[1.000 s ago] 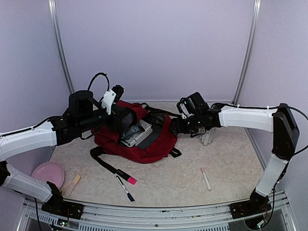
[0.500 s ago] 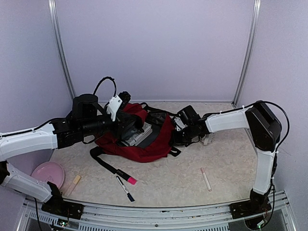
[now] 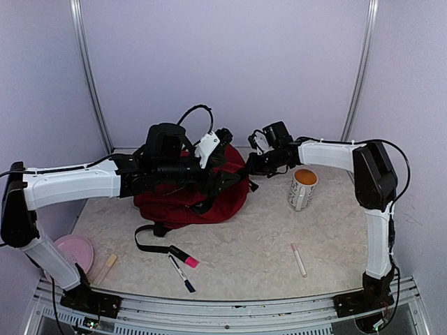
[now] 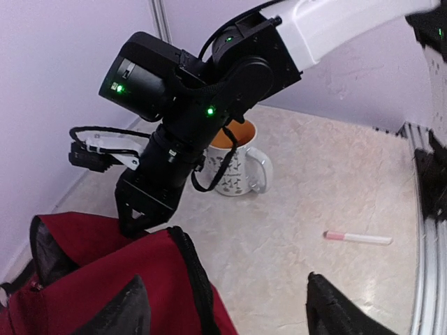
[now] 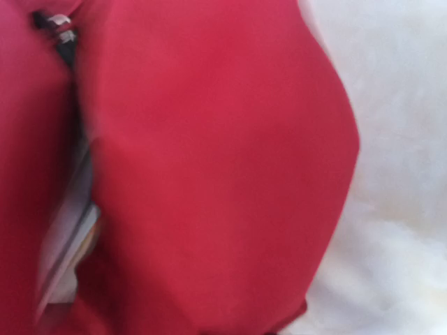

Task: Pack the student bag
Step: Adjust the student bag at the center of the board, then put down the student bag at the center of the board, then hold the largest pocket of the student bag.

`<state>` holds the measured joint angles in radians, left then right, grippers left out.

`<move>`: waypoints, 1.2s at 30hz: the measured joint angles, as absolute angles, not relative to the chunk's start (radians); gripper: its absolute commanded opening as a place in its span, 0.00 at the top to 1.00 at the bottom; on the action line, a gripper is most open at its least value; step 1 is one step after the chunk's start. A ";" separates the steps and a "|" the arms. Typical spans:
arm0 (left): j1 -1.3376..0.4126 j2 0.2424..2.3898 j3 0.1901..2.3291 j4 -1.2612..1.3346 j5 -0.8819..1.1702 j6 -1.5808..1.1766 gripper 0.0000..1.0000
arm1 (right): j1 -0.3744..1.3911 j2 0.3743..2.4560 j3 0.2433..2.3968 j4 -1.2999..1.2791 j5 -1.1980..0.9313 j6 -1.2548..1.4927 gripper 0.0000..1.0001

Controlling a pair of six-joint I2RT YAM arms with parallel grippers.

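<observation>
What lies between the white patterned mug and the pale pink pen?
Nothing: only bare beige tabletop separates the white patterned mug and the pale pink pen, shown in the top external view.

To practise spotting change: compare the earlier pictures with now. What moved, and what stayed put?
The left gripper opened and swung right over the student bag, whose contents are now covered from above. The right gripper moved back and pinched the bag's rim, uncovering the mug. Plate and pens stayed.

Right tool [image 4: 133, 222] pinches the student bag [image 4: 98, 276], mug [image 4: 236, 174] to the right.
</observation>
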<state>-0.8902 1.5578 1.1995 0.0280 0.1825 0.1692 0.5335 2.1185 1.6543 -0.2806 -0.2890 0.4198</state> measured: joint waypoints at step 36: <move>-0.528 1.511 0.794 -0.123 -0.108 0.745 0.12 | 0.822 1.637 1.271 -0.268 -0.253 0.477 0.56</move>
<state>-0.5278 1.5108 0.7944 -0.1230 -0.1078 0.7452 0.8215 1.6375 1.2709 -0.2684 -0.2531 0.4767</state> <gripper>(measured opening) 0.968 0.446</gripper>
